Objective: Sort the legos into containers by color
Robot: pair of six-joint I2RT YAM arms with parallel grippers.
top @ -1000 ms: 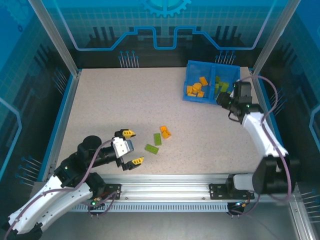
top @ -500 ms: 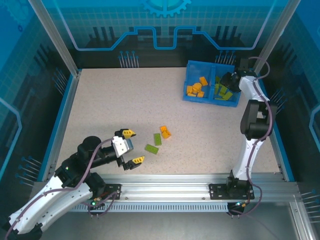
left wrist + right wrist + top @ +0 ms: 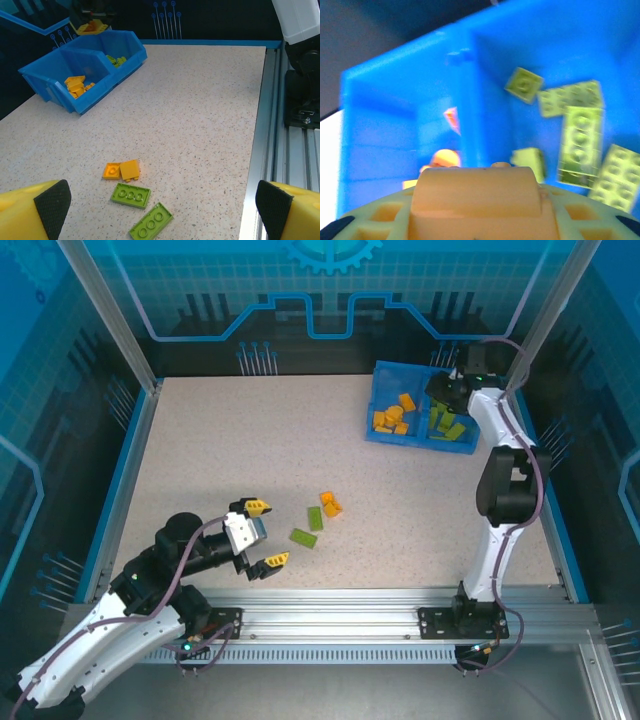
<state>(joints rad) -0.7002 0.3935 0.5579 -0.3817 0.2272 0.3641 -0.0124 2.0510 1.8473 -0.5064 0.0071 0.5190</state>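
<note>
Nearest the arm bases, past the ribbed aluminium rail point(image 3: 340, 612), the left gripper point(image 3: 265, 534) hangs high over the table point(image 3: 200, 460) with its jaws spread as wide as they go and nothing between them. Its fingers are blocky yellow plastic faced with matte black pads point(image 3: 52, 200). The tabletop is a pale, speckled, stone-like slab with a blue rim. Just beyond the open fingers lie four loose legos. Two are flat green plates, one point(image 3: 151, 227) closer to the gripper and one point(image 3: 131, 195) just behind it, each long and rectangular with rings on its upper face. Right behind them two small square orange pieces point(image 3: 121, 170) touch each other. A wide stretch of bare table lies beyond. At the far right corner stands the blue bin point(image 3: 405, 441), glossy moulded plastic with sloped walls, split by a central divider point(image 3: 470, 115). Its left compartment holds a heap of orange bricks point(image 3: 392, 417), and its right compartment holds studded green bricks point(image 3: 577, 142), square and oblong, lying at odd angles. The right gripper point(image 3: 440, 395) reaches over the bin above the divider, its pale fingers pinched on an orange brick point(image 3: 477, 197) that is smooth and round-shouldered, though it shows blurred.
</note>
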